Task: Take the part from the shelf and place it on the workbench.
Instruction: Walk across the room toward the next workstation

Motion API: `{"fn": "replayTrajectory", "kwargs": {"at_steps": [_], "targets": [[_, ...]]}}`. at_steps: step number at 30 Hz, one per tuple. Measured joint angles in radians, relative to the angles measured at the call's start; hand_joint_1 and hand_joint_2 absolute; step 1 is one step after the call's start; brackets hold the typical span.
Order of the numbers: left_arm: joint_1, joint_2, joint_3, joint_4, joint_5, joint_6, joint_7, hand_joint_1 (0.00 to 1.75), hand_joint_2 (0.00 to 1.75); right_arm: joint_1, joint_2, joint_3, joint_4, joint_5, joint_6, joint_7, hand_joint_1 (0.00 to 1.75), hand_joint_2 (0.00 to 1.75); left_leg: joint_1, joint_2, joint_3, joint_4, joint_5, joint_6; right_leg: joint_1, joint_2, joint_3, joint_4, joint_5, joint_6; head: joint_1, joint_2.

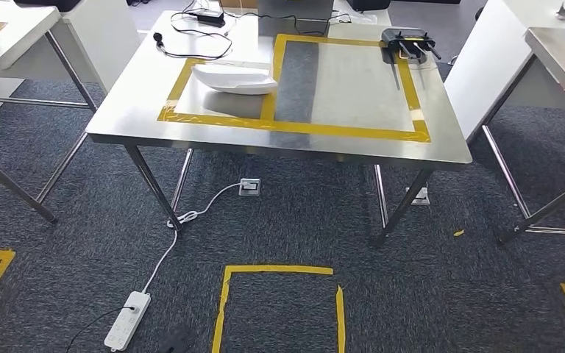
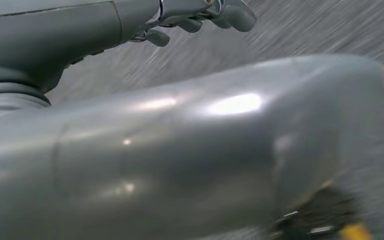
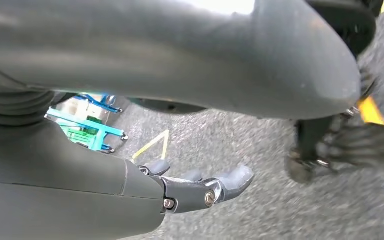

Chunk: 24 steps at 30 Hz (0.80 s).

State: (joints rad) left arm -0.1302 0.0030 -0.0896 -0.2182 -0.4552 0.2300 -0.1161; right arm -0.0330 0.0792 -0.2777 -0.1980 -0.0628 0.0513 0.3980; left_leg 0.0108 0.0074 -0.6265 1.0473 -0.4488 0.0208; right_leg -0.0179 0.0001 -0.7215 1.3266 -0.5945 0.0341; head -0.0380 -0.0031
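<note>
A white curved part (image 1: 235, 77) lies on the steel workbench (image 1: 279, 143), inside the left section of a yellow taped rectangle (image 1: 294, 126). In the left wrist view my left hand (image 2: 190, 15) hangs over the grey carpet with its fingers stretched out and nothing in them. My right hand (image 3: 190, 189) in the right wrist view likewise hangs above the carpet, fingers apart and holding nothing. Both hands are far from the part.
A black device with antennas (image 1: 408, 40) sits at the bench's back right, with cables (image 1: 191, 37) at the back left. More steel tables stand at left (image 1: 0, 37) and right (image 1: 559, 51). On the carpet lie a white power strip (image 1: 127, 320) and a yellow tape square (image 1: 224, 301).
</note>
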Motion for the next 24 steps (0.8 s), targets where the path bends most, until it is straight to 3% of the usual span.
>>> {"fn": "replayTrajectory", "kwargs": {"at_steps": [1, 2, 4, 5, 6, 8, 9, 10, 11, 13, 14, 15, 16, 17, 19, 21, 24], "targets": [[0.019, 0.001, 0.011, 0.004, 0.018, 0.009, -0.002, 0.0, 0.0, 0.0, -0.001, 0.0, 0.0, 0.001, 0.0, 0.0, 0.0, 0.0, -0.002, -0.001, -0.014, 0.0, 0.011, 0.0, 0.004, 0.0, 0.037, -0.024, 0.02, -0.007, 0.0, 0.0], [0.035, 0.001, 0.027, 0.008, 0.043, 0.023, -0.006, 0.0, 0.0, -0.001, -0.002, 0.0, 0.0, 0.002, -0.001, 0.0, 0.0, 0.0, -0.004, -0.002, -0.026, 0.0, 0.021, -0.001, 0.009, 0.001, 0.093, -0.084, 0.042, -0.017, 0.0, 0.0], [0.058, -0.003, 0.071, 0.013, 0.11, 0.05, -0.008, 0.0, 0.0, -0.003, -0.007, 0.0, 0.0, 0.005, 0.001, 0.002, 0.0, 0.0, -0.006, -0.004, -0.04, -0.002, 0.041, -0.007, 0.021, 0.001, 0.207, -0.236, 0.043, -0.038, 0.0, 0.0], [0.066, -0.004, 0.098, 0.016, 0.141, 0.06, -0.005, 0.0, 0.0, -0.005, -0.009, 0.0, 0.0, 0.007, 0.002, 0.005, 0.0, 0.0, -0.004, -0.005, -0.04, -0.006, 0.051, -0.012, 0.026, 0.0, 0.24, -0.289, 0.036, -0.046, 0.001, 0.0], [0.071, -0.007, 0.122, 0.018, 0.165, 0.066, 0.002, 0.0, 0.0, -0.006, -0.012, 0.0, 0.0, 0.011, 0.004, 0.007, 0.0, 0.0, -0.002, -0.005, -0.038, -0.011, 0.06, -0.019, 0.031, -0.001, 0.253, -0.317, 0.03, -0.05, 0.003, 0.0], [0.08, -0.007, 0.166, 0.024, 0.192, 0.074, 0.021, 0.0, 0.0, -0.007, -0.016, 0.001, 0.0, 0.019, 0.003, 0.006, 0.0, 0.0, 0.001, -0.007, -0.037, -0.024, 0.079, -0.032, 0.031, -0.003, 0.245, -0.333, 0.053, -0.056, 0.01, 0.0], [0.084, -0.008, 0.184, 0.027, 0.199, 0.076, 0.031, 0.0, 0.0, -0.009, -0.017, 0.001, 0.0, 0.023, 0.002, 0.004, 0.0, 0.0, 0.001, -0.009, -0.042, -0.021, 0.068, -0.036, 0.028, -0.005, 0.238, -0.342, 0.067, -0.062, 0.011, 0.0], [0.088, -0.008, 0.198, 0.03, 0.204, 0.078, 0.038, 0.0, 0.0, -0.01, -0.018, 0.001, 0.0, 0.027, 0.001, 0.002, 0.0, 0.0, 0.0, -0.01, -0.05, -0.004, 0.038, -0.041, 0.023, -0.007, 0.228, -0.35, 0.084, -0.067, 0.01, 0.0], [0.091, -0.01, 0.21, 0.032, 0.208, 0.079, 0.041, 0.0, 0.0, -0.011, -0.019, 0.002, 0.0, 0.03, 0.001, 0.0, 0.0, 0.0, 0.0, -0.011, -0.061, 0.033, -0.012, -0.045, 0.019, -0.009, 0.215, -0.354, 0.1, -0.071, 0.009, 0.0], [0.095, -0.013, 0.228, 0.034, 0.217, 0.081, 0.044, 0.0, 0.0, -0.011, -0.02, 0.002, 0.0, 0.036, 0.001, 0.0, 0.0, 0.0, 0.002, -0.011, -0.081, 0.149, -0.11, -0.055, 0.018, -0.012, 0.184, -0.352, 0.125, -0.072, 0.006, 0.0], [0.095, -0.015, 0.236, 0.035, 0.222, 0.081, 0.045, 0.0, 0.0, -0.01, -0.021, 0.003, 0.0, 0.039, 0.001, 0.0, 0.0, 0.0, 0.004, -0.01, -0.082, 0.203, -0.128, -0.059, 0.017, -0.014, 0.167, -0.349, 0.137, -0.07, 0.006, 0.0], [0.095, -0.016, 0.243, 0.035, 0.227, 0.074, 0.047, 0.0, 0.0, -0.01, -0.021, 0.003, 0.0, 0.041, 0.001, 0.0, 0.0, 0.0, 0.005, -0.01, -0.071, 0.232, -0.122, -0.062, 0.016, -0.017, 0.15, -0.345, 0.148, -0.068, 0.006, 0.0], [0.095, -0.017, 0.251, 0.036, 0.232, 0.058, 0.048, 0.0, 0.44, -0.011, -0.021, 0.004, 0.0, 0.042, 0.001, 0.0, 0.0, 0.0, 0.006, -0.01, -0.045, 0.23, -0.098, -0.065, 0.015, -0.019, 0.132, -0.339, 0.157, -0.064, 0.006, 0.0], [0.095, -0.017, 0.258, 0.036, 0.235, 0.034, 0.049, 0.0, 0.87, -0.011, -0.021, 0.004, 0.0, 0.042, 0.001, 0.0, 0.0, 0.0, 0.008, -0.01, -0.002, 0.194, -0.072, -0.068, 0.012, -0.02, 0.115, -0.332, 0.166, -0.059, 0.006, 0.0], [0.093, -0.019, 0.266, 0.035, 0.229, -0.016, 0.042, 0.0, 1.75, -0.012, -0.022, 0.004, 0.0, 0.037, 0.001, 0.0, 0.0, 0.87, 0.008, -0.012, 0.102, 0.064, -0.076, -0.067, 0.01, -0.021, 0.085, -0.313, 0.178, -0.046, 0.006, 0.0], [0.093, -0.023, 0.267, 0.036, 0.214, -0.041, 0.038, 0.0, 1.75, -0.014, -0.023, 0.004, 0.0, 0.03, 0.0, 0.001, 0.0, 1.75, 0.004, -0.013, 0.153, -0.021, -0.114, -0.051, 0.012, -0.02, 0.073, -0.302, 0.189, -0.033, 0.006, 0.0], [0.093, -0.028, 0.267, 0.038, 0.203, -0.057, 0.068, 0.0, 1.75, -0.015, -0.024, 0.004, 0.0, 0.026, 0.001, 0.003, 0.0, 1.75, 0.001, -0.008, 0.145, -0.029, -0.11, -0.017, 0.008, -0.017, 0.071, -0.296, 0.194, -0.015, 0.006, 0.0]]}}
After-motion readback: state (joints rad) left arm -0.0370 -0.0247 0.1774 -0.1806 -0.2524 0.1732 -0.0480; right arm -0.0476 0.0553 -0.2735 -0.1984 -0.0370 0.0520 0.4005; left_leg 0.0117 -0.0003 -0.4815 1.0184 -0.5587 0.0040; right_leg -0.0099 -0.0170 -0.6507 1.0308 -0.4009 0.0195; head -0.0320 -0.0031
